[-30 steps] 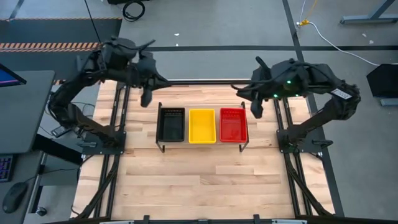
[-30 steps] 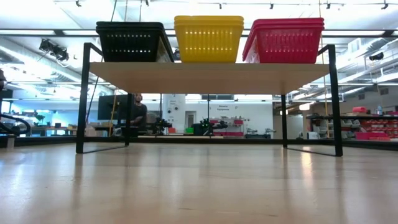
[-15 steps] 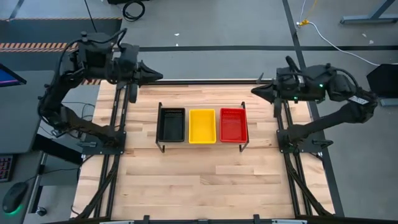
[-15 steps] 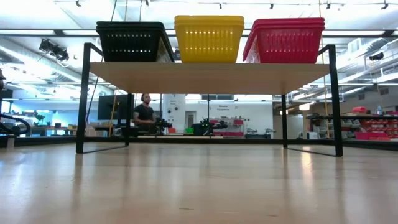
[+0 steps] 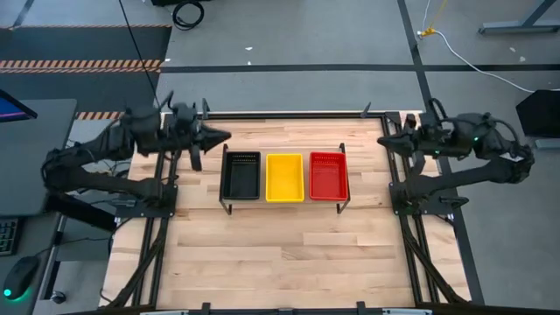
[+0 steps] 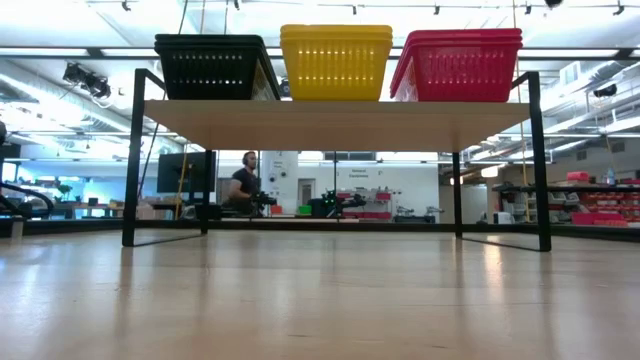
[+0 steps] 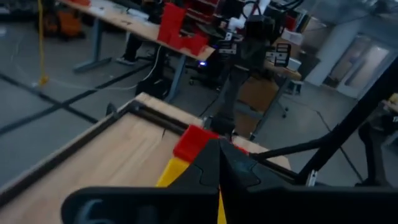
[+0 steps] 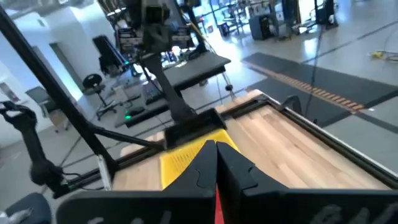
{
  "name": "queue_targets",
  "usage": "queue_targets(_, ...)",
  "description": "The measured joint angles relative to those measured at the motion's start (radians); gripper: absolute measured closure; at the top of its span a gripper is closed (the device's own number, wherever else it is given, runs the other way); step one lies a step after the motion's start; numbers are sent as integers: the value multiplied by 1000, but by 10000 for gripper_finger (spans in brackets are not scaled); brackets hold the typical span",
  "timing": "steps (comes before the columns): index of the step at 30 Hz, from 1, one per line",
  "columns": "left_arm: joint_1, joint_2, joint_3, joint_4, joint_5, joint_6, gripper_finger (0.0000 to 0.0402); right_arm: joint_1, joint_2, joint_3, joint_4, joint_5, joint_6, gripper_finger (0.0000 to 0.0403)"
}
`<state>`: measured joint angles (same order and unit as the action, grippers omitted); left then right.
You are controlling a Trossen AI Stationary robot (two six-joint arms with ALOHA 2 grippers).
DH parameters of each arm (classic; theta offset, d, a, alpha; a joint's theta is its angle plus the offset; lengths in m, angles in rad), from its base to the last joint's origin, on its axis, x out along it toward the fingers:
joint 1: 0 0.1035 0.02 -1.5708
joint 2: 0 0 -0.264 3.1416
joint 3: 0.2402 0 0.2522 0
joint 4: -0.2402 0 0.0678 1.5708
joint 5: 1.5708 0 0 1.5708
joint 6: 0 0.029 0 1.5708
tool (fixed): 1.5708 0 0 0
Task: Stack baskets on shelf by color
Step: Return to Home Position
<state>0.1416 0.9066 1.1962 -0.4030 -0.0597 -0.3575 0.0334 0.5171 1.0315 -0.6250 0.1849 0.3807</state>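
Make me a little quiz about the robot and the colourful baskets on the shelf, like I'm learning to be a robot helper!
1. Pick one: which colour of baskets stands in the middle of the shelf? A black, B yellow, C red.
2. True or false: the left tool and the right tool are both shut and hold nothing.
3. Fill the gap: the red baskets stand at the end of the shelf nearest the ___ arm.
Key: 1 B, the yellow baskets. 2 true. 3 right.
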Motion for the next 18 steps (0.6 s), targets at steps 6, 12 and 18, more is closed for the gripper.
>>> queue_targets(6, -81, -151, -190, 23, -150, -106, 401, 0, -116, -190, -19, -70, -6, 398)
queue_targets(12, -133, -260, -321, 33, -233, -113, 401, 0, -170, -359, 59, -134, 19, 398)
queue_targets(18, -147, -319, -458, 51, -258, -163, 401, 0, -250, -444, 204, -98, 11, 398)
